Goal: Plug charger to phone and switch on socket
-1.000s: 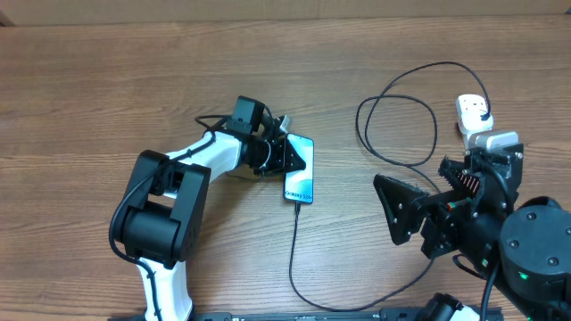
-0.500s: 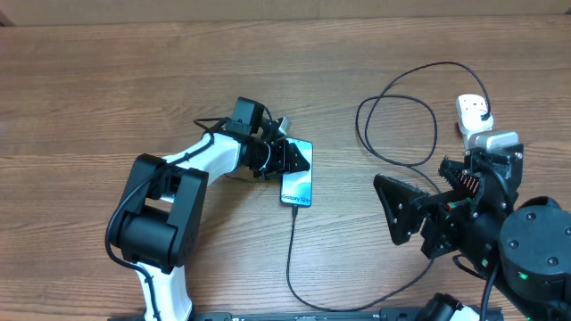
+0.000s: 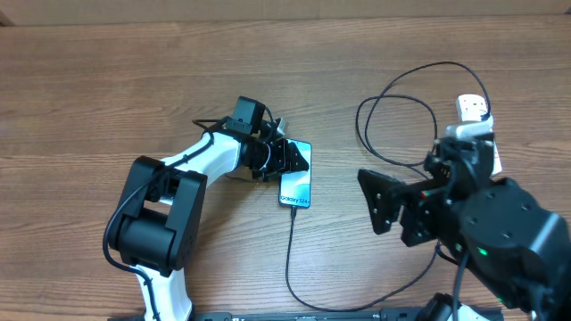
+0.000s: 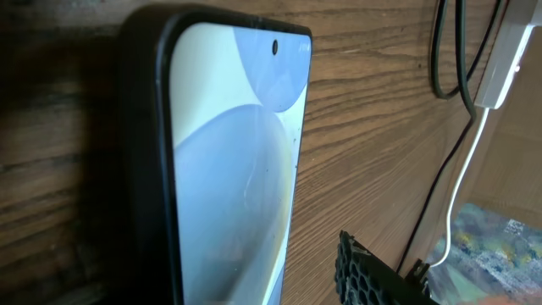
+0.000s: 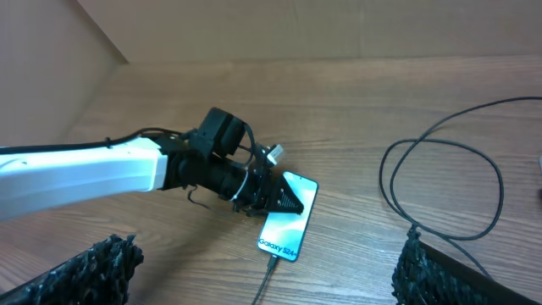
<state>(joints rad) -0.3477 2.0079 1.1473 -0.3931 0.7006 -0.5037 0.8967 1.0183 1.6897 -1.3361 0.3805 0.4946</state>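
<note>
The phone (image 3: 296, 187) lies flat at mid-table with its light blue screen up; it also shows in the right wrist view (image 5: 288, 226). The charger, a thin black cable (image 3: 291, 259), is plugged into the phone's near end, runs along the front, loops (image 3: 397, 116) and reaches the white socket (image 3: 471, 107) at the far right, which is partly hidden by my right arm. My left gripper (image 3: 290, 159) is over the phone's left side, and in the left wrist view a gap shows between one finger (image 4: 381, 280) and the phone's edge (image 4: 229, 169). My right gripper (image 5: 271, 280) is open and empty, above the table right of the phone.
A white cord (image 4: 461, 169) runs from the socket (image 4: 508, 51) toward the right edge. The cable loop (image 5: 440, 182) lies between the phone and the socket. Bare wooden tabletop (image 3: 107, 89) stretches to the left and back.
The phone shifted and turned slightly left with my left gripper. My right arm moved left and toward the back, now uncovering the socket's near end.
</note>
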